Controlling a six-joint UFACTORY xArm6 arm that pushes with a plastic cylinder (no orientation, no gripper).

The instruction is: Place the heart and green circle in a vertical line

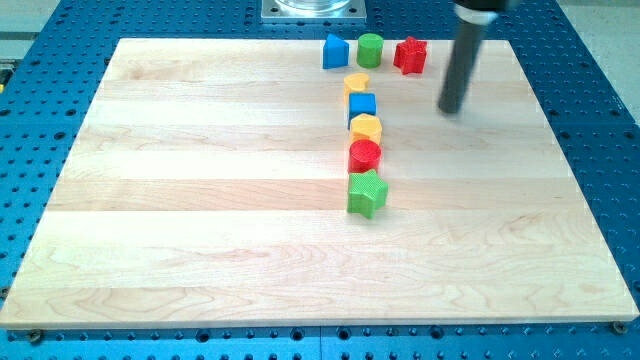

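- A blue perforated metal bench [600, 140] is lying beneath everything, its grid of holes showing on all sides of the board.
- A pale wooden board [200, 200] made of joined planks is sitting on the bench and filling most of the view.
- A silvery metal mount [313, 10] is showing at the view's top edge, just above the board.
- The straight dark rod [460, 60] is coming down from the view's top right; there is no pincer on this arm, so nothing is being grasped or released. My tip [452, 109] is moving fast over bare board, to the right of the column of blocks and below the red star, touching no block.
- A row is sitting near the board's top edge: a blue block with a pointed top [335, 52], the green cylinder [370, 49] just right of it, then a red star-shaped block [410, 54].
- A column is running downward below that row: a yellow heart-like block [356, 83], a blue cube [362, 105], a yellow rounded block [366, 127], a red cylinder [364, 154] and a green star-shaped block [367, 193], each touching or nearly touching the next.
- The green cylinder is standing above the yellow heart-like block and slightly to its right, with a small gap between them.
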